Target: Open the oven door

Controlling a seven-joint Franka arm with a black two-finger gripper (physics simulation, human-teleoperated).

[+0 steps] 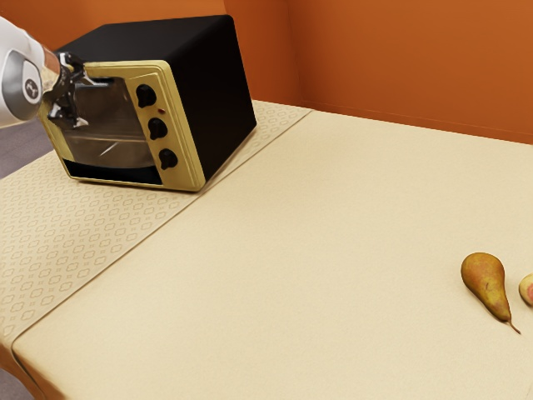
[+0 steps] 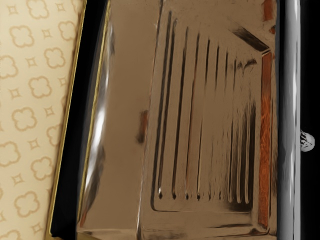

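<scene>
"Oven door (image 1: 112, 133): where is it seen?"

"Beside the knobs (image 1: 158, 128), partly hidden by the gripper (image 1: 73, 93)."

"Is anything gripped?"

"Neither grip nor opening can be told; one fruit (image 1: 527, 289) is cut off."

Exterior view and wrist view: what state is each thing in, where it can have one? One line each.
Oven door: shut.
Control knobs: three, upright in a column on the front; their settings cannot be read.
Gripper: at the door's front; open or shut, I cannot tell.
Pear: whole, lying on its side.
</scene>
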